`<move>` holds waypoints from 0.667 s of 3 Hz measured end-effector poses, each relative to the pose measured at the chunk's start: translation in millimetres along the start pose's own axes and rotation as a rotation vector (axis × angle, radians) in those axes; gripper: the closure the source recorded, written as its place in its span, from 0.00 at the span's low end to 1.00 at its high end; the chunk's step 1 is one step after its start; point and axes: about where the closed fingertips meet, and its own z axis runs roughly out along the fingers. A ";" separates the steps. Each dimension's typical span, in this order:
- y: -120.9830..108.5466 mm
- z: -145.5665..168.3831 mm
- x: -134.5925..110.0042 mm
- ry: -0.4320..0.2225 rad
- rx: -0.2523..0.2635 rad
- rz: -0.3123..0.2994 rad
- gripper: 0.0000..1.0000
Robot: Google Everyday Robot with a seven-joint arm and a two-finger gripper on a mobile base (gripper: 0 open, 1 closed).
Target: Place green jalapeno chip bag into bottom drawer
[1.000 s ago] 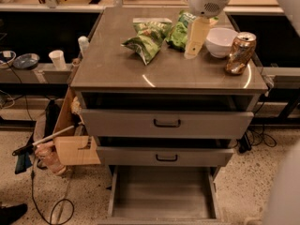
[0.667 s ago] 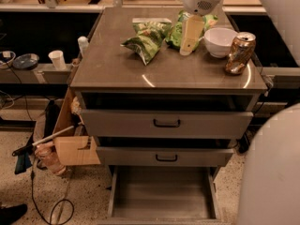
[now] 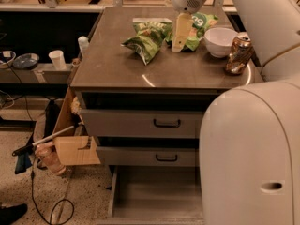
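Note:
The green jalapeno chip bag [image 3: 147,39], dull olive and crumpled, lies on the cabinet top [image 3: 117,64] left of centre at the back. My gripper [image 3: 177,48] hangs from the arm at the top of the view. It points down, its tip just right of that bag and in front of a brighter green bag [image 3: 200,25]. It holds nothing that I can see. The bottom drawer [image 3: 154,198] is pulled out at the foot of the cabinet, a shallow grey tray with nothing in it.
A white bowl [image 3: 220,40] and a tilted can [image 3: 238,54] stand at the top's right side. Two wider drawers with black handles [image 3: 167,123] are slightly open. My pale arm [image 3: 248,158] fills the right foreground. A cardboard box [image 3: 70,144] and cables lie on the floor to the left.
The gripper has shifted left, closer to the olive bag. My arm's body has swung in and now covers the right side of the view. The objects have not moved.

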 end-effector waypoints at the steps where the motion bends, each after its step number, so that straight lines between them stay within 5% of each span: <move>1: -0.5 1.7 0.0 -0.011 -0.001 -0.003 0.00; 2: -2.2 7.0 0.1 -0.044 -0.004 -0.014 0.00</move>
